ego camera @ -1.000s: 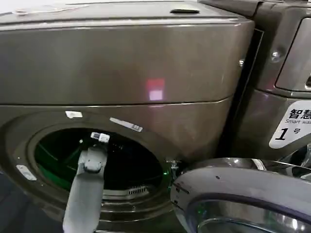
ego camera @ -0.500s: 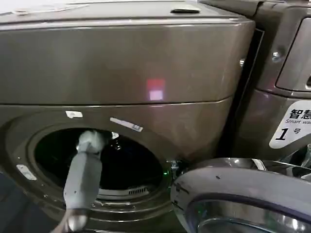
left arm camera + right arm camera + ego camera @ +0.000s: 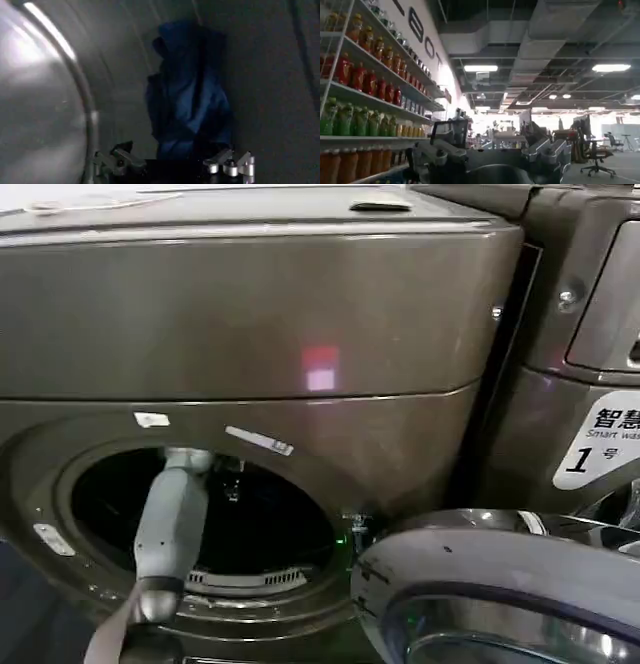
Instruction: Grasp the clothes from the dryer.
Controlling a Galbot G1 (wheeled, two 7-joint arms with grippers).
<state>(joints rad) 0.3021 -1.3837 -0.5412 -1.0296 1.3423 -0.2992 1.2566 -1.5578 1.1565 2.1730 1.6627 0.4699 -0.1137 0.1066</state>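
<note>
The dryer (image 3: 250, 314) is a bronze-grey front-loader whose round mouth (image 3: 205, 509) stands open. My left arm (image 3: 170, 519) reaches through that mouth into the dark drum. Inside, the clothes (image 3: 187, 95) are a small dark blue bundle resting against the drum wall. My left gripper (image 3: 172, 162) is open just short of the bundle, with one finger to each side of its lower end and nothing held between them. My right gripper (image 3: 492, 155) is open and empty, parked away from the dryer and facing the room.
The dryer's grey-rimmed glass door (image 3: 500, 584) hangs open at the lower right, close to the mouth. A second machine with a white "1" sticker (image 3: 598, 439) stands to the right. Shelves of bottled drinks (image 3: 365, 95) line the room in the right wrist view.
My left arm has pushed farther into the drum, with the wrist now past the rim. The green glow inside the drum has gone. The door and the right arm are unchanged.
</note>
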